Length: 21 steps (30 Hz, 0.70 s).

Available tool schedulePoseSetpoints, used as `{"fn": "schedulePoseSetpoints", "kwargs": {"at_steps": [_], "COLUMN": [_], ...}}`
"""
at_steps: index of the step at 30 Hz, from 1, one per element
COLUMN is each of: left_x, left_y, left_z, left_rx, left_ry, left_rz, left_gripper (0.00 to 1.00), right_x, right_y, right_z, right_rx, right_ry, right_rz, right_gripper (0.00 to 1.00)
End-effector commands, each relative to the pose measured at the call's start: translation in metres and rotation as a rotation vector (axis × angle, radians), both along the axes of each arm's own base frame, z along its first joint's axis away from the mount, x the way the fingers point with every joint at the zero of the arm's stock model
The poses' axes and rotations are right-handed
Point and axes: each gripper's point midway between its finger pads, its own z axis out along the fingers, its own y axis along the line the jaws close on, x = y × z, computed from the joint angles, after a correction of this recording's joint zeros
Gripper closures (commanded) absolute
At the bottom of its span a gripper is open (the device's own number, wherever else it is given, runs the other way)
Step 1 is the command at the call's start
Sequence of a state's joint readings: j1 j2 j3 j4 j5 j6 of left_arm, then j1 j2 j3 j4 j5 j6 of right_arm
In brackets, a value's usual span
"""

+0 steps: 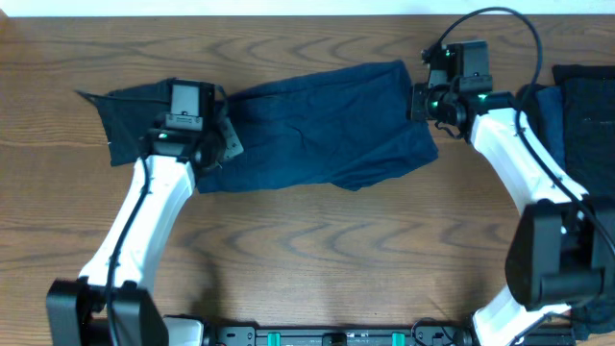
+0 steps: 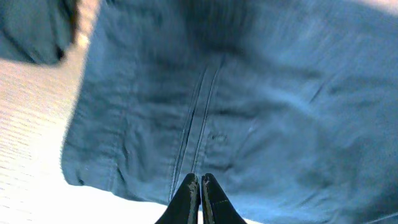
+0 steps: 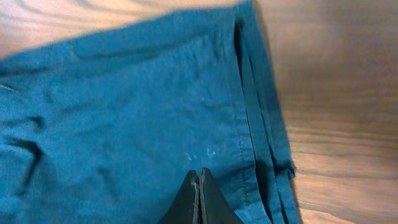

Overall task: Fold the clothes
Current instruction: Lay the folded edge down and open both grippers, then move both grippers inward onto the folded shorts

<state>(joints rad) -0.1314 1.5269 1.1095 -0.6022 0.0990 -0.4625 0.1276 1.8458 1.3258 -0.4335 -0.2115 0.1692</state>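
Both pairs of jaws are closed, tips pressed flat together. The left gripper [image 2: 199,182] has its tips in the air above the blue garment [image 2: 261,106], in line with a double-stitched seam [image 2: 202,118] and close to the cloth's 6 o'clock edge. I can't tell whether any cloth is pinched between them. The right gripper [image 3: 199,178] is the same: shut, tips in the air above the blue cloth, just at 9 o'clock from the layered hem [image 3: 249,118], with no fold showing between the tips.

From overhead, the garment lies spread and a bit rumpled across the far half of the table [image 1: 317,250], running from about 10 o'clock to 1 o'clock. The left gripper sits over its 9 o'clock part and the right one at its 3 o'clock edge. That view hides the fingertips under the wrists, so only the wrist cameras show the jaws.

Overhead also gives what the wrists miss: a darker flap [image 1: 125,120] at the garment's 9 o'clock end, which may or may not be the same piece, and a dark pile [image 1: 586,96] at the table's 2 o'clock edge, well apart from the spread cloth. The right wrist alone shows the hem's stacked layers and bare wood at 3 o'clock from it.
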Motion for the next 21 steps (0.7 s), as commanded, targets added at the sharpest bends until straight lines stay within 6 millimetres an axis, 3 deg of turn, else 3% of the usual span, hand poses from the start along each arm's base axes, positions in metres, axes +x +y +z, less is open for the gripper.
{"fn": "schedulePoseSetpoints", "kwargs": {"at_steps": [1,6,11,14,21], "left_x": [-0.010,-0.013,-0.019,-0.025,-0.042], "left_y": [-0.007,-0.011,-0.010,-0.009,-0.009], "left_z": [-0.029,-0.050,-0.064,-0.066,-0.069], "left_rx": [0.014,0.024,0.036,0.052,0.065], "left_ry": [0.089,0.151,0.202,0.225,0.289], "left_rz": [-0.039,-0.051,-0.066,-0.101,-0.141], "left_gripper": [0.94,0.94,0.94,0.94,0.94], "right_x": [-0.003,-0.011,-0.035,-0.056,-0.115], "right_y": [0.002,-0.003,-0.011,-0.037,-0.083], "right_z": [-0.039,-0.091,-0.133,-0.142,-0.133], "right_rx": [-0.031,-0.046,-0.064,-0.125,-0.228], "right_ry": [0.073,0.190,0.341,0.456,0.697], "right_rz": [0.035,0.025,-0.002,-0.152,-0.349], "right_gripper": [0.99,0.99,0.99,0.99,0.99]}}
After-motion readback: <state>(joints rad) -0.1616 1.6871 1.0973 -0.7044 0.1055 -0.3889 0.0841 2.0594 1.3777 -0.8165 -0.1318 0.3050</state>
